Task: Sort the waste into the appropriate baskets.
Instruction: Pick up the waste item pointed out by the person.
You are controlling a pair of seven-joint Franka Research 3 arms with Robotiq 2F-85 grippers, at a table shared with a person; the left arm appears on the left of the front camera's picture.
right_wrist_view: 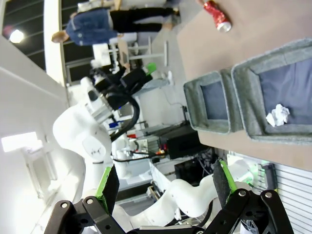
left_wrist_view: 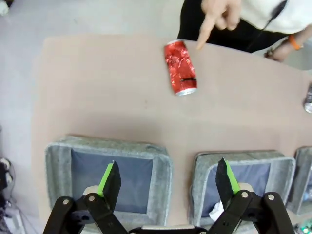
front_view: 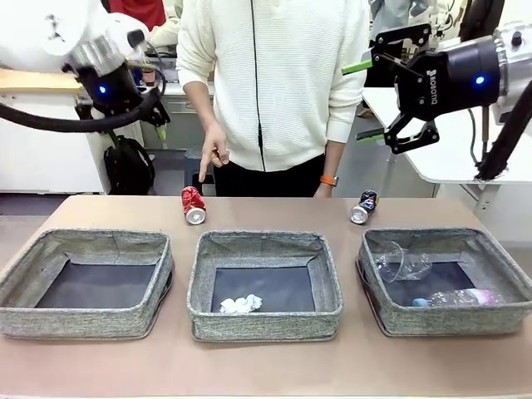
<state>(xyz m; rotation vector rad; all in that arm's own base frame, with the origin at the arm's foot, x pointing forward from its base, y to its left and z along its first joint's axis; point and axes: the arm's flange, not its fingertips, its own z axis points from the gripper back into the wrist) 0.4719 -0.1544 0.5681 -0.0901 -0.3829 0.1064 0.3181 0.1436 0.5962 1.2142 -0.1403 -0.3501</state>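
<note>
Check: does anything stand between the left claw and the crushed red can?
Nothing visible does. The left claw hangs open above the baskets, and bare table leads to the crushed red can. The person's hand points close beside it.

Table (front_view: 266, 366): baskets (front_view: 264, 241), red can (front_view: 193, 204), dark can (front_view: 363, 207)

Bare table (front_view: 274, 218) flanks crushed red can (front_view: 193, 205); pointing hand (front_view: 214, 153) apparently hovers close.
</note>
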